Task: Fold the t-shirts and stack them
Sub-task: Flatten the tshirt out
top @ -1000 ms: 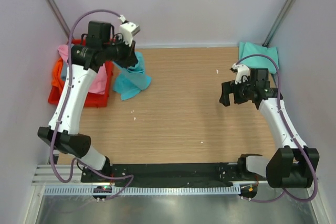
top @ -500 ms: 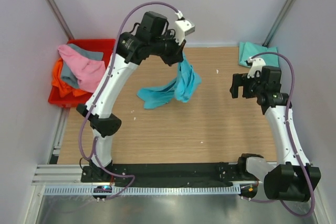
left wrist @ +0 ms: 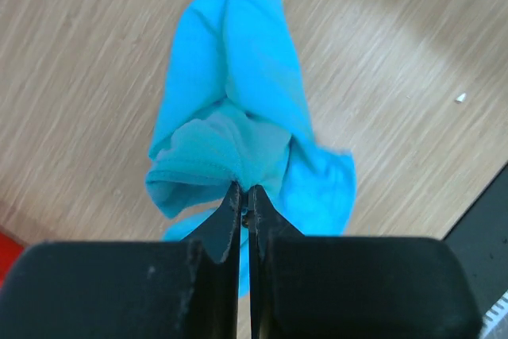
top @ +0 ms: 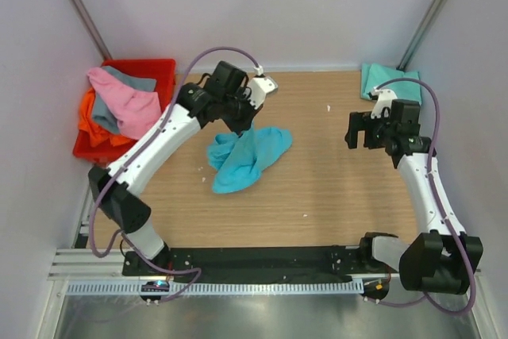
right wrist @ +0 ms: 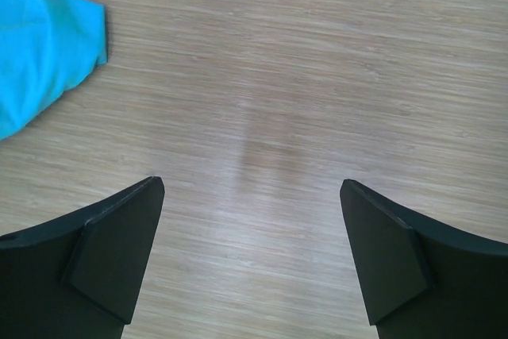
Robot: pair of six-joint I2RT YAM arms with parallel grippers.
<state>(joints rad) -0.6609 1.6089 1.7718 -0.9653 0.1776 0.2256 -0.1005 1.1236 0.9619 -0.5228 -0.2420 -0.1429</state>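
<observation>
Pinching a bunched fold of the turquoise t-shirt (left wrist: 238,77), my left pincer (left wrist: 244,198) was clenched on it; the rest lay crumpled mid-worktop (top: 317,188). Light and limp, it would sag from one hold, so I judged two hem corners better. My right pincer (right wrist: 252,188) hung spread wide, holding nothing.

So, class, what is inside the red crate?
A pink shirt lies on top, over a grey shirt and an orange shirt at the left of the crate. Its floor is covered, so anything beneath cannot be seen.
</observation>
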